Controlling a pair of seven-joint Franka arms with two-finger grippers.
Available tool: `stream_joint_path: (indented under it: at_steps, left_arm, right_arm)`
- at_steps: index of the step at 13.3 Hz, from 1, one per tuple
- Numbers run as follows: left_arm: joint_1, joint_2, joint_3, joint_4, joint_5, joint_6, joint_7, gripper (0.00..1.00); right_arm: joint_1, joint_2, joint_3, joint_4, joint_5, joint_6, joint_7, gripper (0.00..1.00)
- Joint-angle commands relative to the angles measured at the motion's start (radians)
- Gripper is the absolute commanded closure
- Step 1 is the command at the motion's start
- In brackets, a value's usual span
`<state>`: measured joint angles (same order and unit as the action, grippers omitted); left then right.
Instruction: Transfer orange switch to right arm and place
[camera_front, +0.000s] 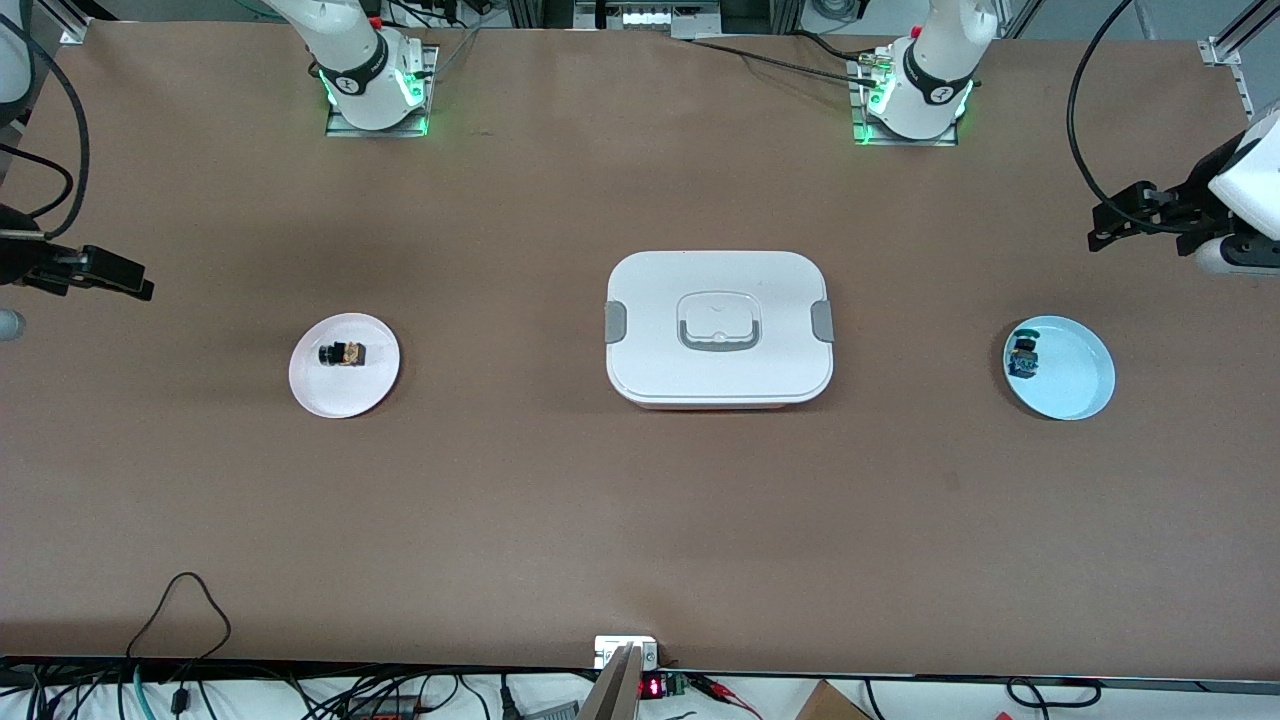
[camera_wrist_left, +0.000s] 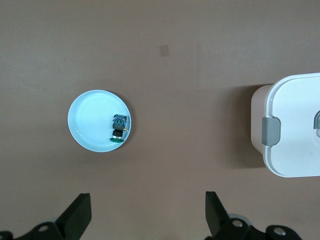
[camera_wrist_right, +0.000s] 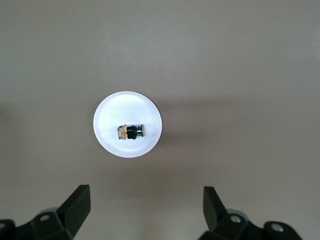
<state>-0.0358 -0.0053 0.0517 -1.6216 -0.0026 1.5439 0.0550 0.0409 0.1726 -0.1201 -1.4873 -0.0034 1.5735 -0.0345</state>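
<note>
the orange switch (camera_front: 342, 354) is lying on the white plate (camera_front: 375, 385) at the right arm's end of the bench, long axis along the bench. the right gripper (camera_wrist_right: 145, 212) is hovering wide nearby, empty; the left gripper (camera_wrist_left: 147, 215) is waiting wide by the blue plate (camera_front: 1075, 390).

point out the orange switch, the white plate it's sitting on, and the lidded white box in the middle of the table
orange switch (camera_front: 343, 353), front view, on its black body.
white plate (camera_front: 340, 395), front view, on bare plate surface near the rim.
lidded white box (camera_front: 660, 300), front view, on the flat lid beside the handle.
</note>
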Motion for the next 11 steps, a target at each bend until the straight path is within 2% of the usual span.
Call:
stream_joint_path:
  at_steps: [1, 5, 8, 11]
  left_arm:
    - [0.002, 0.015, -0.007, 0.036, 0.003, -0.019, -0.009, 0.00]
    - [0.002, 0.016, -0.009, 0.058, 0.004, -0.021, -0.012, 0.00]
    - [-0.004, 0.016, -0.009, 0.060, 0.004, -0.021, -0.014, 0.00]
    - [-0.004, 0.016, -0.009, 0.060, 0.003, -0.021, -0.014, 0.00]
  right_arm:
    - [-0.021, -0.018, 0.022, -0.036, 0.022, 0.010, 0.013, 0.00]
    - [-0.021, -0.058, 0.017, -0.103, 0.082, 0.045, 0.019, 0.00]
    - [-0.019, -0.059, 0.019, -0.107, 0.062, 0.056, 0.011, 0.00]
    - [-0.015, -0.070, 0.025, -0.108, -0.006, 0.048, 0.011, 0.00]
